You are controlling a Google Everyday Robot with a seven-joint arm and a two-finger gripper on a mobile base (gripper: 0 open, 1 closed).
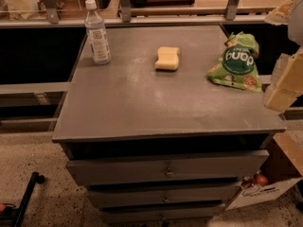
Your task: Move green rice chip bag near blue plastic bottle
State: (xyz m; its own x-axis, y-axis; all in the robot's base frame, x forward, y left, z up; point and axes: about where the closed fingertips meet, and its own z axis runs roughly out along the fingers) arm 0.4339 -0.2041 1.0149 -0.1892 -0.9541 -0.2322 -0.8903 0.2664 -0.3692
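Just beside crinkled green rice chip bag (236,63): pale blocky gripper (284,86), state unclear.

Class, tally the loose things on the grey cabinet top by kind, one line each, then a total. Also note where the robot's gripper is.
Clear plastic bottle with white cap: 1
Pale yellow sponge: 1
Crinkled green rice chip bag: 1
Total: 3
The gripper is at the picture's right edge, just right of the bag.
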